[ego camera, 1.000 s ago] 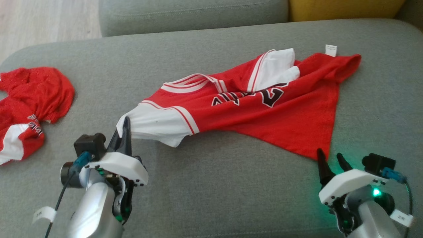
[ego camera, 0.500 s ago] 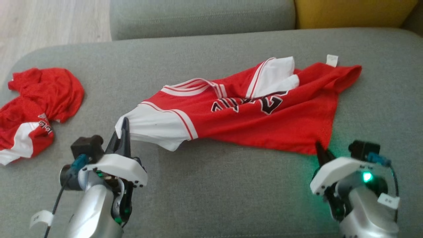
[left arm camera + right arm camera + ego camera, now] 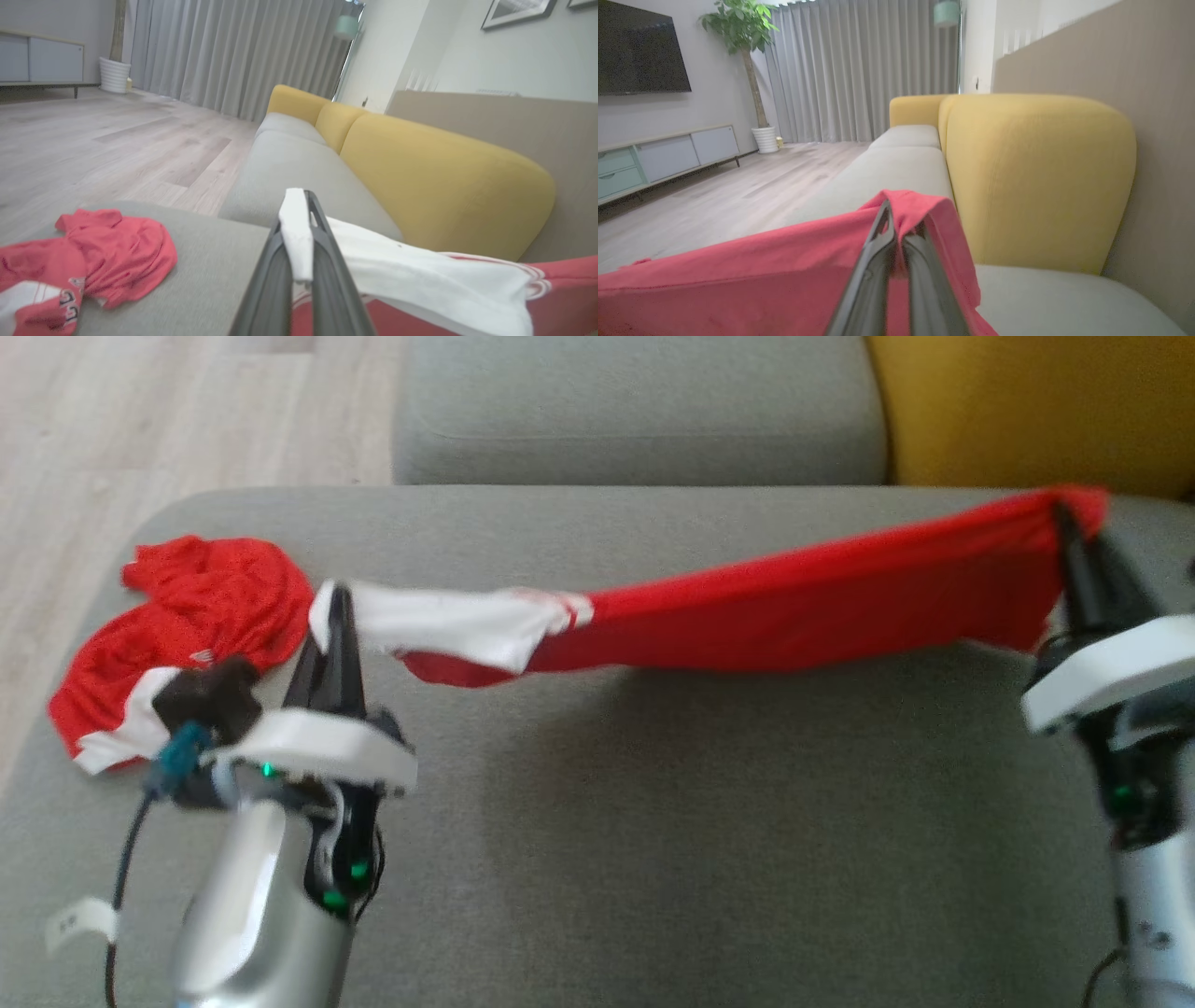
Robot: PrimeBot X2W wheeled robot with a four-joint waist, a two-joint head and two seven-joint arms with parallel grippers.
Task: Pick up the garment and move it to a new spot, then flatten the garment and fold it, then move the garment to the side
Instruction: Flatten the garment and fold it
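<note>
Jersey (image 3: 794,616) stretched between both grippers above the grey sofa seat (image 3: 653,821).
Head view: the left gripper (image 3: 334,597) pinches the white end and the right gripper (image 3: 1066,518) pinches the red end; a second red garment (image 3: 205,607) lies crumpled far left. Left wrist view: clamped tight on white cloth. Right wrist view: clamped tight on red cloth.

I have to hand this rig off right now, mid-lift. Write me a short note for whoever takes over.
Left gripper: shut on the jersey at its white end.
Right gripper: shut on its red corner.
The jersey is stretched between them, off the grey sofa cushion; a second red garment lies crumpled at the cushion's left end.
Done: pickup. Left: set down at a new spot, flatten, fold, move aside.
</note>
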